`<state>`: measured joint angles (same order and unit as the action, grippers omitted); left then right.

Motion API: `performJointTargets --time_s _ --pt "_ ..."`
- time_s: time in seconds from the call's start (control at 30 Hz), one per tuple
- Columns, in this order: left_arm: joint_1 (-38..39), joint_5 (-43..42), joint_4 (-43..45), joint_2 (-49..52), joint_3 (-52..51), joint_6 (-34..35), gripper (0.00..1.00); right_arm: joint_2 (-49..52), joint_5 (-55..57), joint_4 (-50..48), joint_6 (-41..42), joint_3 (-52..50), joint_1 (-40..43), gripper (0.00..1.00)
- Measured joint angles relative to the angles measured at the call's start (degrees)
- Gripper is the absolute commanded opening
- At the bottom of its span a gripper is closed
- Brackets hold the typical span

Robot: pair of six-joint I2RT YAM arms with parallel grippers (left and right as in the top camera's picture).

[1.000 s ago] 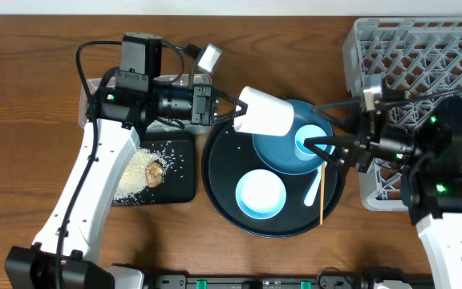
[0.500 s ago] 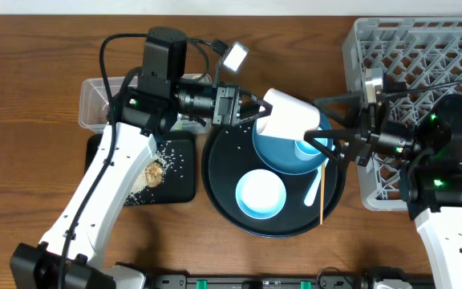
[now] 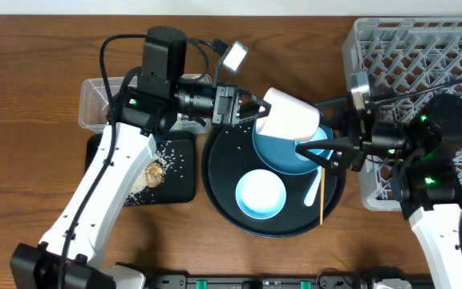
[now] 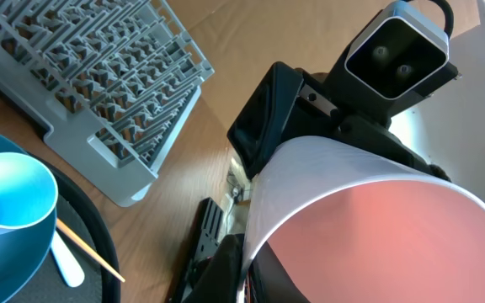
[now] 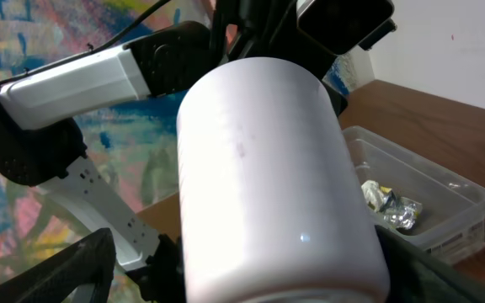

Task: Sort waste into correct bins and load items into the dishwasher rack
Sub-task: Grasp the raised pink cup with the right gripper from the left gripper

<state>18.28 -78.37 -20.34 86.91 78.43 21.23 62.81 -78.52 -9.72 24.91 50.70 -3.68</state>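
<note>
Two grippers meet at the pinkish-white cup (image 3: 289, 116), held sideways in the air over the blue plate (image 3: 275, 157) at the round black tray's (image 3: 215, 181) far edge: left gripper (image 3: 251, 110) pinching its rim, right gripper (image 3: 307, 126) spread around its base.

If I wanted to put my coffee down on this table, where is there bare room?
Bare wood lies left of the clear tub and black rectangular tray, and along the far edge between the tub and the dishwasher rack. The round black tray is crowded with dishes, and the left end effector and right end effector meet at the pinkish-white cup above it.
</note>
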Motion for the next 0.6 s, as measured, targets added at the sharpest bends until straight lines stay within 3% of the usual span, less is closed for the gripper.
performJointTargets --time_s 0.6 --pt "0.0 -1.2 0.0 0.0 0.0 0.0 0.06 0.6 3.3 0.0 -1.6 0.0 -3.0 0.70"
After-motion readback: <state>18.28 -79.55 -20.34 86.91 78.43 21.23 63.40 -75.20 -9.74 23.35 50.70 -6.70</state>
